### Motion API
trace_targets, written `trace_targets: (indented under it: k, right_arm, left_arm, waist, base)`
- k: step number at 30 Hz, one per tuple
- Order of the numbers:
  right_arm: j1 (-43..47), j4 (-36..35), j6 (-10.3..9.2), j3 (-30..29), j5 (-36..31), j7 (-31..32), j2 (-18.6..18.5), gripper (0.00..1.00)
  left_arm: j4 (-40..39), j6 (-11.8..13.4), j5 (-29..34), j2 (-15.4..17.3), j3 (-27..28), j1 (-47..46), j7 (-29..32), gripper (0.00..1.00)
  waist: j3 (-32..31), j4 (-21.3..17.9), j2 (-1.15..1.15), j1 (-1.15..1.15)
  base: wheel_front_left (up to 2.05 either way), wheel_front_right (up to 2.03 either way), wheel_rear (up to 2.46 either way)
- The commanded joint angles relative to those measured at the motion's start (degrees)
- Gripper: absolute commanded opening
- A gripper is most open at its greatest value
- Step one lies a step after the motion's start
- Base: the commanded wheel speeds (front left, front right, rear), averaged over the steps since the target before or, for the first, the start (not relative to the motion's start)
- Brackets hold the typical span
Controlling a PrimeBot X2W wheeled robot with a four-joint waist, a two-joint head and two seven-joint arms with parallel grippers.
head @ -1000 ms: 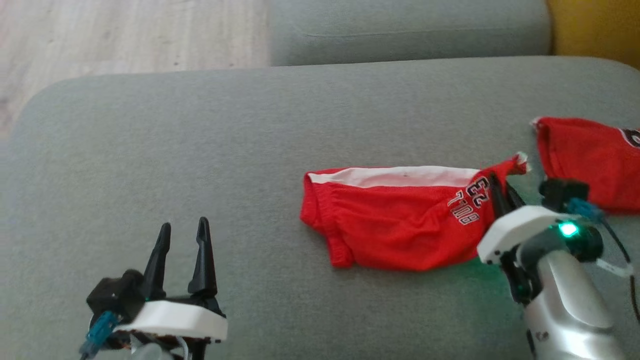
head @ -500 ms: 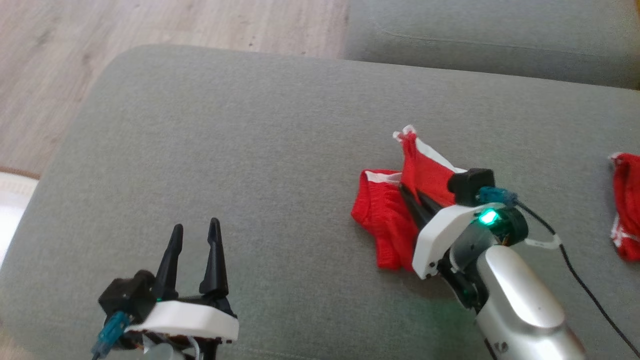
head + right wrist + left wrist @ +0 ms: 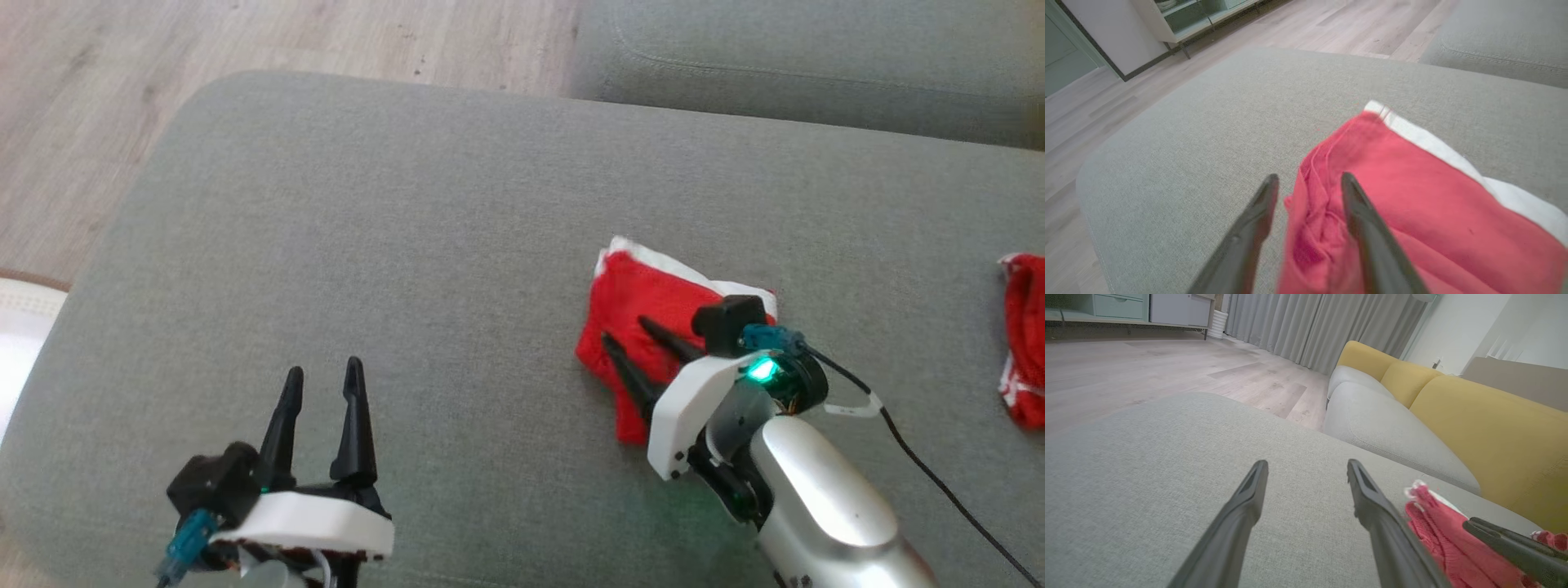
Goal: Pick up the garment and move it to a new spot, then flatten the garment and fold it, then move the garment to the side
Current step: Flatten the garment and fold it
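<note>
The folded red garment (image 3: 653, 294), with a white band along its far edge, lies right of centre on the grey seat cushion (image 3: 392, 229). The right gripper (image 3: 624, 328) straddles its left edge, fingers parted and clamping nothing. The left gripper (image 3: 324, 367) gapes wide over bare cushion, with broad free fabric reaching to the rounded left edge. Another red garment (image 3: 1024, 343) lies well apart at the right.

Soft, even daylight fills all three views, and shadows are faint. In the head view a green light (image 3: 763, 371) on the right wrist, toward 4 o'clock, throws a green glow on the grey cushion (image 3: 408, 245) beneath it. The silver forearm (image 3: 824, 506) carries a pale sheen. That view is slightly hazy. In the left wrist view the left gripper (image 3: 1307, 462) blurs toward 6 o'clock, and lines lean at the edges. In the right wrist view the garment (image 3: 1412, 196) looks washed-out pink, and the right gripper (image 3: 1310, 177) loses focus toward 6 o'clock.
</note>
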Motion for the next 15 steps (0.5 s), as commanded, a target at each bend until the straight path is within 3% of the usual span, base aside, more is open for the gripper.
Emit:
trace_targets:
  k: [1, 6, 15]
  right_arm:
    - [-0.67, -2.63, 0.37, 0.75, 0.59, -1.37, 0.88, 1.0]
    - [0.5, -4.3, 0.37, -2.07, -0.5, -4.03, 0.88, 1.0]
    - [3.93, -7.87, 0.37, -14.86, -8.27, -6.82, 0.83, 1.0]
  left_arm:
    - [-1.43, -0.32, 0.76, 0.28, 2.3, -2.9, -0.64, 1.0]
    - [-1.19, -0.8, 1.09, -0.27, 0.87, -2.64, -0.33, 1.0]
    - [-0.89, -1.02, 1.4, -1.47, -1.44, -2.05, 0.22, 1.0]
  waist:
    - [-0.27, -0.54, 0.0, 0.0]
    - [-1.32, -1.54, 0.0, 0.0]
    - [-2.52, -2.42, 0.0, 0.0]
  base:
    - [0.0, 0.0, 0.0]
    - [0.0, 0.0, 0.0]
    - [0.0, 0.0, 0.0]
